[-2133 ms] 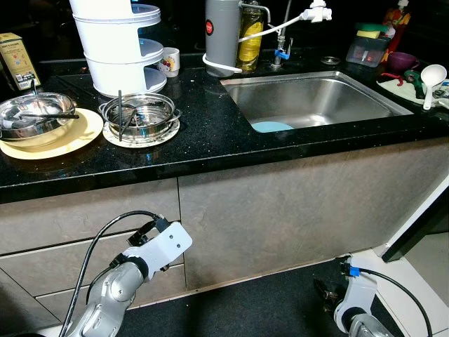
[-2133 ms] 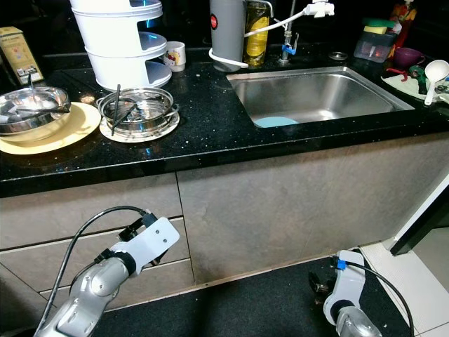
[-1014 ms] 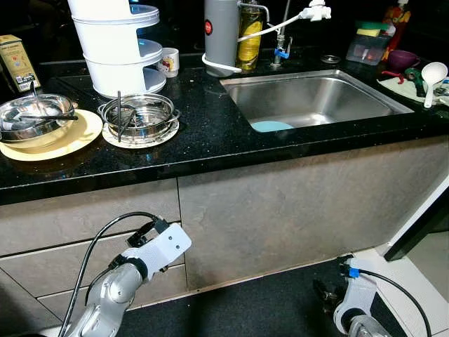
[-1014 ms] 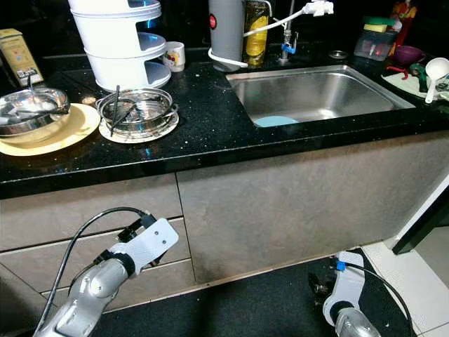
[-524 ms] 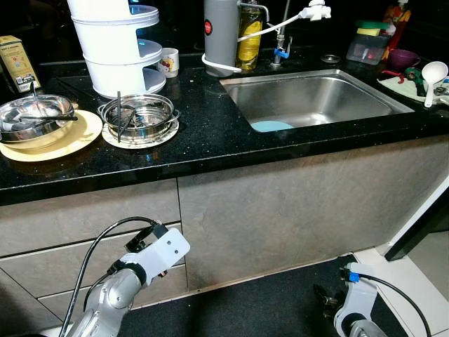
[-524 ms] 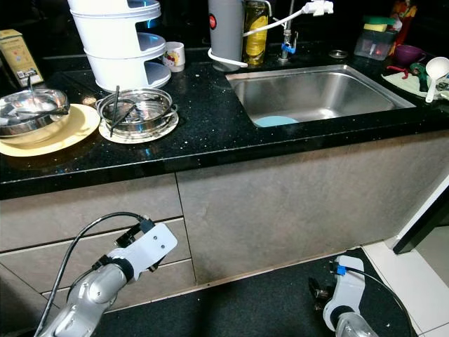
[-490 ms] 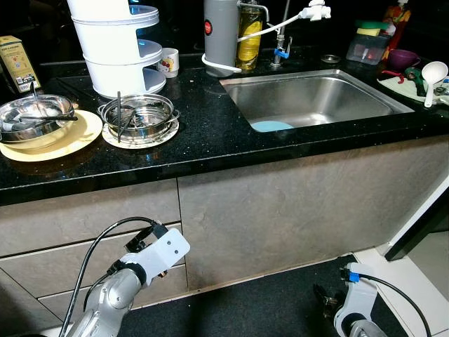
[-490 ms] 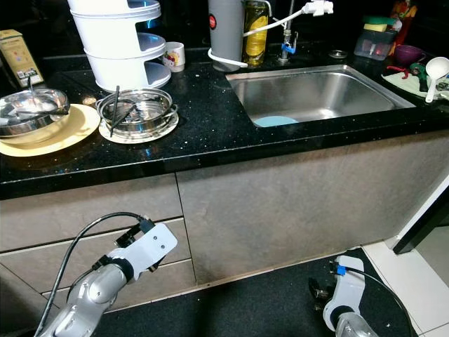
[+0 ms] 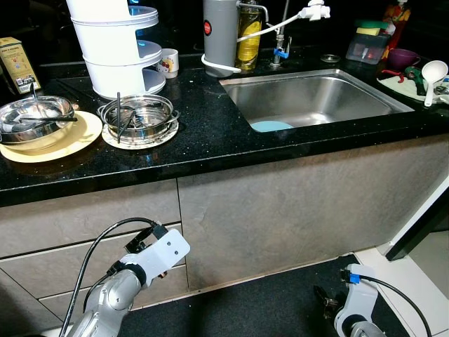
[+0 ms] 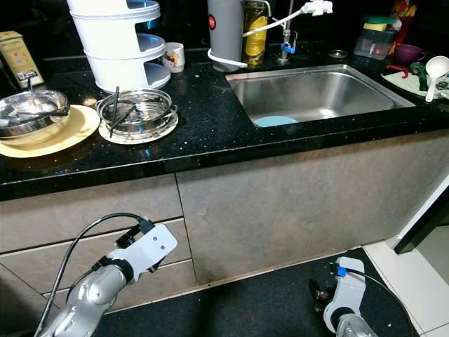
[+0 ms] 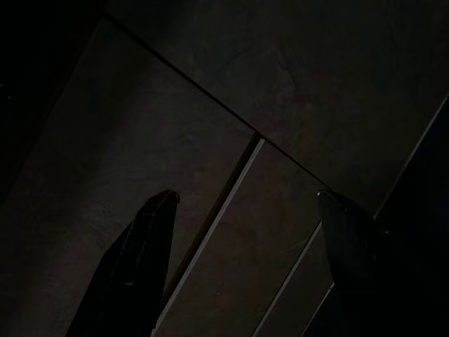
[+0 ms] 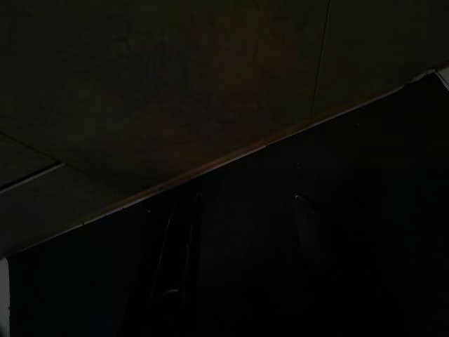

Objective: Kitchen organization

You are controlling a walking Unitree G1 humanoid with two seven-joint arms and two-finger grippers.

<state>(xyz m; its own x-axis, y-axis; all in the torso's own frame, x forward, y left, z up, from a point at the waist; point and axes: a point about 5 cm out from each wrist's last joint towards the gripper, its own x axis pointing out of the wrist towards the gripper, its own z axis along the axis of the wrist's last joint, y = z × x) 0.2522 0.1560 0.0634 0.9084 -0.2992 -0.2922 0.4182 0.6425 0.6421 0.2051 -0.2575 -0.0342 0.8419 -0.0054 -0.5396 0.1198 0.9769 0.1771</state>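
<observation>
Black counter (image 9: 210, 133): sink (image 9: 365, 105) holds blue plate (image 9: 271, 126); steel bowls (image 9: 138, 112) hold utensils.

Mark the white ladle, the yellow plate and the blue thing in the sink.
white ladle (image 9: 433, 73): left eye view, on its round bowl.
yellow plate (image 9: 78, 130): left eye view, on the bare rim right of the steel bowl.
blue thing in the sink (image 9: 271, 126): left eye view, on its middle.

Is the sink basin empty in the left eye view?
No, a light blue round item lies at the near left of the sink floor.
</observation>
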